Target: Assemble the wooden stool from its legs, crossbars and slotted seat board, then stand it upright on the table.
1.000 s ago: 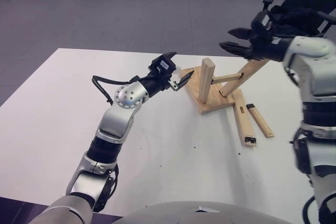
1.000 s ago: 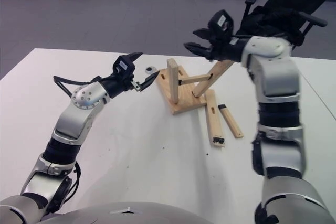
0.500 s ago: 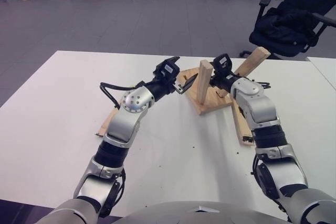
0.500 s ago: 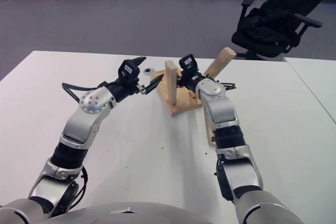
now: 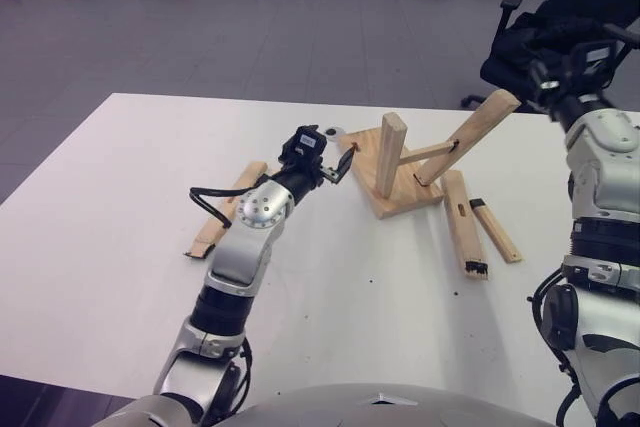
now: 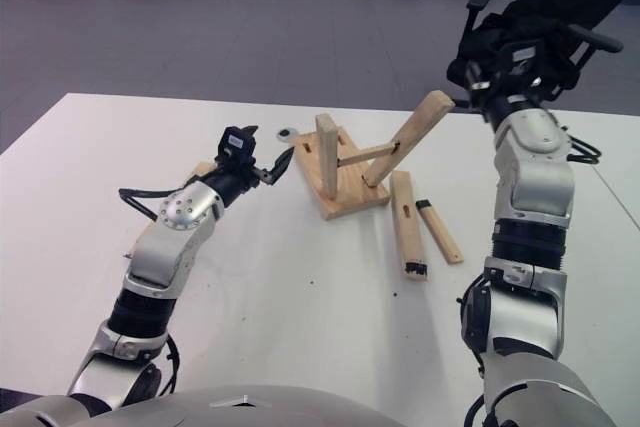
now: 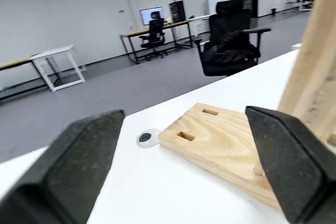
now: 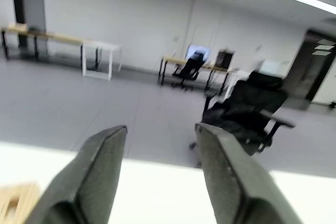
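Left gripper [image 5: 338, 154] is held low over table [image 5: 120, 197], fingers [image 7: 79, 156] spread wide, nothing gripped. Seat board [image 5: 398, 197] is seen just beyond fingertips, not touched (two legs [image 5: 392, 152] and crossbar [image 5: 432, 150] are fitted in it). Right gripper [image 8: 157, 177] is held high at far right, well apart from board, fingers [image 8: 100, 166] parted, nothing between.
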Controlling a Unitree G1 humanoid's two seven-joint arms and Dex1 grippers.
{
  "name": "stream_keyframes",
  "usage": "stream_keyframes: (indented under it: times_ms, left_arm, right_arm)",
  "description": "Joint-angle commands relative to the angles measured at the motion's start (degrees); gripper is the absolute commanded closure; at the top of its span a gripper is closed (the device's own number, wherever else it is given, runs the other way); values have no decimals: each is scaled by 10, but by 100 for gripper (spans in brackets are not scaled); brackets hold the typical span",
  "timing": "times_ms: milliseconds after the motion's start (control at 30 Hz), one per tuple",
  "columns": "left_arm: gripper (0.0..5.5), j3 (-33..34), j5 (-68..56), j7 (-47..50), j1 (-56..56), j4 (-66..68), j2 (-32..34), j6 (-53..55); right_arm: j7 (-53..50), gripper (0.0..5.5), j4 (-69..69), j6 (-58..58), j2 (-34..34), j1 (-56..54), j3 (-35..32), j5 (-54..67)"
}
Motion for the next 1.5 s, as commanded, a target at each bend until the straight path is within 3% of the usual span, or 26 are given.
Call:
stream_keyframes:
  times_ms: [33,167,467,600,900,1033,1233,1367,1500]
  left_arm:
    - [126,18,-23,47,-26,38,-74,20]
    - [126,36,-23,82,-16,16,-97,28]
    - [126,18,12,80,12,-85,-39,83]
    - [126,-24,38,72,-4,-94,-38,88]
    - [126,-81,67,34,-18,-82,-58,87]
    - [126,-29,46,10,24,-89,-16,78]
    - [126,125,22,-105,86,-21,184,-7]
    - [126,167,-17,-132,73,-9,207,-35]
    - [126,186,-33,-147,100,-44,233,-17]
  right_arm:
    - [73,307,-27,-19,39,50,46,35]
    - [76,307,-154,4,83,109,85,58]
    - [-46,307,-390,191,113,154,204,-34]
    - [-57,307,-453,268,121,139,263,-63]
    - [-25,307,-486,305,138,95,307,-58]
    - [5,307,-496,267,110,134,280,-47]
    - [127,307,-479,123,12,202,194,-7]
    - [131,307,-413,80,-10,201,139,4]
    - [168,307,-347,55,-24,198,174,-1]
